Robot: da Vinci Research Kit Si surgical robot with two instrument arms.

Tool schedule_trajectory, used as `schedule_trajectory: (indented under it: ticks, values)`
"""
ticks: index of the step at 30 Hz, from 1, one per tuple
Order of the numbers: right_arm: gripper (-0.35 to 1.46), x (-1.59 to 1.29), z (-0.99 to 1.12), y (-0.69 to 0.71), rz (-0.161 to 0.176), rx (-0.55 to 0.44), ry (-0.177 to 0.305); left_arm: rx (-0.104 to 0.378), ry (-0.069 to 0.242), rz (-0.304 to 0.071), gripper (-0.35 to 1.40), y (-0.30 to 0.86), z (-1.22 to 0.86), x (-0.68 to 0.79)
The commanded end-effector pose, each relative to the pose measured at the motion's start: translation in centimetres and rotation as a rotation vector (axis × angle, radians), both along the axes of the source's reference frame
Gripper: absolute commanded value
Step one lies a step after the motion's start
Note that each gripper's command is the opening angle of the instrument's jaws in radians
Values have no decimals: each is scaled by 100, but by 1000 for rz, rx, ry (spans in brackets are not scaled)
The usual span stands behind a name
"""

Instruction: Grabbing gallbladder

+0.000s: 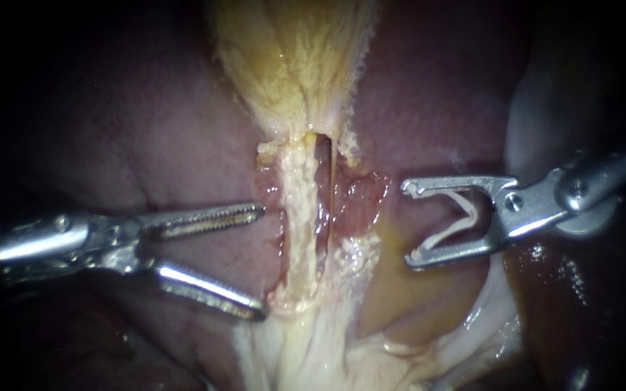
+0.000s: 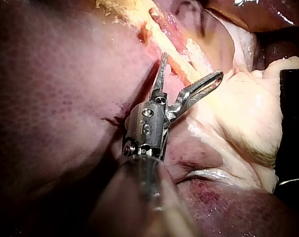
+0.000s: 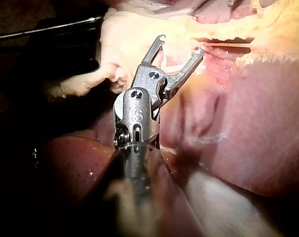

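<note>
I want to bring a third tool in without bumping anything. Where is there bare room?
Bare liver lies above the left tool, left of the gallbladder, and more above the right tool, which holds a clip. Crowded: the middle, where both tools flank the raw strip below the gallbladder.

L instrument (image 1: pixel 262 261) gaping wide, R instrument (image 1: pixel 408 224) spread, holding clip (image 1: pixel 464 219)

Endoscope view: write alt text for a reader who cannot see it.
Two instruments face each other across a pale strand of tissue running down from the yellowish gallbladder over dark red liver. The left instrument has open jaws beside the strand, gripping nothing; the right instrument holds a pale V-shaped clip between its jaws.
</note>
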State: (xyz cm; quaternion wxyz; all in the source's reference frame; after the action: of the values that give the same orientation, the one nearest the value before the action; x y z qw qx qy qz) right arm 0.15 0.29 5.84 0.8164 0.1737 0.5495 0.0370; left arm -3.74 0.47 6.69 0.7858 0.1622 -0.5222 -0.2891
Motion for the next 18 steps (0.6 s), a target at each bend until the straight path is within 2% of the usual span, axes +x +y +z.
schedule_trajectory:
  ticks: [1, 7, 18]
  values:
    - [50, 0, 0, 0, 0, 0, 0, 0, 0, 0, 83, 0, 0, 0]
    - [50, 0, 0, 0, 0, 0, 0, 3, 1, -5, 83, 6, -4, 3]
    - [50, 0, 0, 0, 0, 0, 0, 17, 30, -69, 83, 54, -20, 17]
